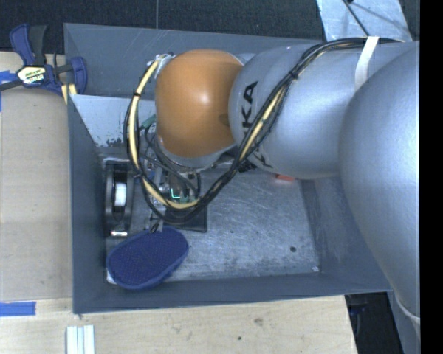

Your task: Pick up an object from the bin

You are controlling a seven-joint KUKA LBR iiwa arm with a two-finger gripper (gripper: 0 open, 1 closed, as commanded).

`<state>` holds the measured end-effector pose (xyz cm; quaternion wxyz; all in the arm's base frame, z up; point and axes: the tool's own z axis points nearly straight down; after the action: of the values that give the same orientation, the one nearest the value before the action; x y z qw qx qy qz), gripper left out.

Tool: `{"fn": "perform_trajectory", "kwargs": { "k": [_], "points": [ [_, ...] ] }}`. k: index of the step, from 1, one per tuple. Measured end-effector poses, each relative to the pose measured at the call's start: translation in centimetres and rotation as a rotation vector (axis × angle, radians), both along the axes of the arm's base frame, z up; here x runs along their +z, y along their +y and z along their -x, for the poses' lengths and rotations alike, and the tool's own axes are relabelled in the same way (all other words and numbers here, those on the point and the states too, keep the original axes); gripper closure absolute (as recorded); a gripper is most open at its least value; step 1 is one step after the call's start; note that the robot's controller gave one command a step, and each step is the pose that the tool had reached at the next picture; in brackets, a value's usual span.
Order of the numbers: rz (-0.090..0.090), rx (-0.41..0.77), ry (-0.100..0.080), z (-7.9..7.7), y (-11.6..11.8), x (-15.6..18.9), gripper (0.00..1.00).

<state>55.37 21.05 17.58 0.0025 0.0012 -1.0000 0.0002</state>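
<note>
My gripper (179,198) reaches down into the left half of the bin, mostly hidden under the arm's wrist. Just left of it, against the bin's left wall, lies a black tape dispenser with a white roll (118,198). In the front left corner, below and left of the gripper, lies a dark blue oval fabric pad (148,259), whose upper edge lies close to the gripper's lower end. I see nothing held by the gripper.
A small orange-red thing (282,177) peeks out from under the arm near the bin's middle. The arm with its orange cover and looping cables hides the back and right of the bin. Bare floor shows at the front right.
</note>
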Motion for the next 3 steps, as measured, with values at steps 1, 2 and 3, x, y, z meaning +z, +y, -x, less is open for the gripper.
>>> {"fn": "perform_trajectory", "kwargs": {
  "k": [1, 2, 3],
  "points": [
    [-0.002, 0.041, -0.008, -3.2, 2.8, -3.0, 0.0],
    [-0.006, 0.378, -0.025, -4.8, 1.1, -6.5, 0.0],
    [-0.006, 0.796, -0.034, -5.7, 2.4, -7.8, 0.0]
  ]
}}
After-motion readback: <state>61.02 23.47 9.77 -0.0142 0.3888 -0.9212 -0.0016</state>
